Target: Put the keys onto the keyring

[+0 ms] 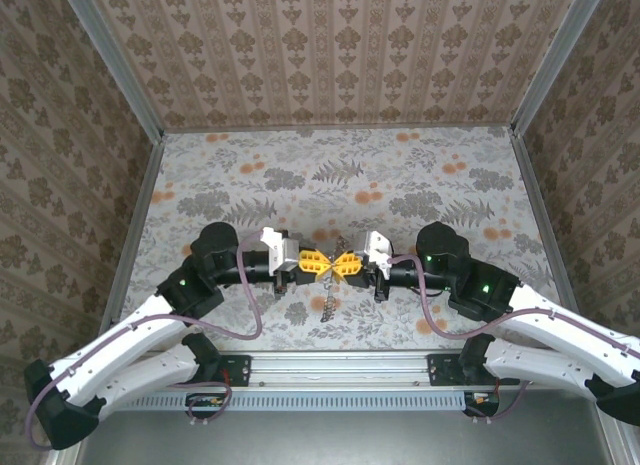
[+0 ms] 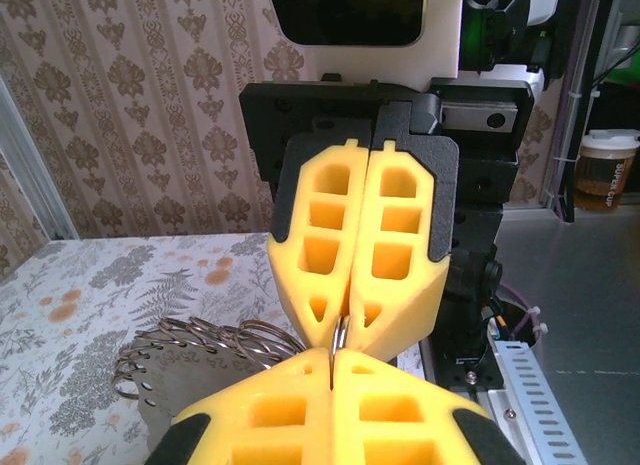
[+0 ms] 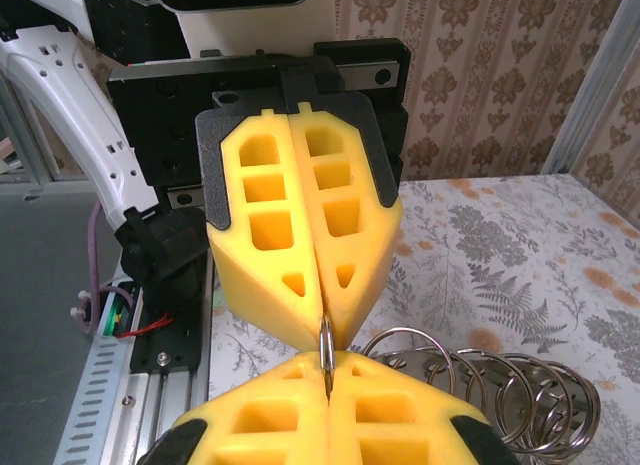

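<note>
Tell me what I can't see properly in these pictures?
- Top view: the chain of rings is too small to count or tell apart.
- Left wrist view: the left gripper hides part of the rings.
- Right wrist view: the shut right gripper hides most of the pinched ring.

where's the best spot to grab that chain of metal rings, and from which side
Grip the end ring by its thin rim, coming in level from either side, as the left end effector and right end effector do, both shut on it. It stands edge-on and apart, so jaws can close across the wire. The other rings overlap loosely and would likely slip.
</note>
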You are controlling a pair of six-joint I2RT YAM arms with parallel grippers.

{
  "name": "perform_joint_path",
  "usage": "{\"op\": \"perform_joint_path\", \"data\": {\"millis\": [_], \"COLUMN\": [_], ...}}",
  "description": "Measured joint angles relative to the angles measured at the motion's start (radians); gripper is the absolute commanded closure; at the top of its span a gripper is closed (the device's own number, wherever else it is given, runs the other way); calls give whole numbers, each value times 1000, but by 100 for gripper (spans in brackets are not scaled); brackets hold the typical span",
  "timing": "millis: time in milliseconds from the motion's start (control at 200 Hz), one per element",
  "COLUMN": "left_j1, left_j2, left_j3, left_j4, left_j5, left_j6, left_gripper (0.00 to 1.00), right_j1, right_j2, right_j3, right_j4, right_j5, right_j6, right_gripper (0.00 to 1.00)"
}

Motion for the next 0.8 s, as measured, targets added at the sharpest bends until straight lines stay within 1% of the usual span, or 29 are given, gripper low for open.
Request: {"op": "perform_joint_path", "data": {"millis": [40,105,195,245,340,420,465,610,735,800], "left_j1": [0,0,-2,-9,-47,-77,-87,-94,-94,-94], "left_j2": [0,1,18,38,87,128,147,193,203,209], "left_j3": [3,28,110,176,297,357,376,386,386,389], "left_j4": [-8,-68,-200,-274,-394,-469,-506,-593,-627,-630], "left_j5": [-3,-16,-61,-95,-165,-210,-228,-274,-294,-296], "left_j6": [1,11,59,97,168,226,244,299,325,333], "left_gripper": [100,100,88,85,75,68,66,64,64,66], "right_j1": [0,0,-3,-5,-7,-7,-7,-7,-7,-7], "right_j2": [0,0,6,18,47,60,63,70,75,80], "right_j3": [0,2,29,55,98,112,116,124,137,141], "right_j4": [-1,-14,-63,-95,-139,-163,-178,-211,-228,-228], "right_j5": [0,5,31,50,79,93,99,103,101,98], "right_j6": [0,-1,-9,-16,-30,-35,-39,-55,-58,-58], "right_gripper": [100,100,100,100,100,100,100,100,100,100]}}
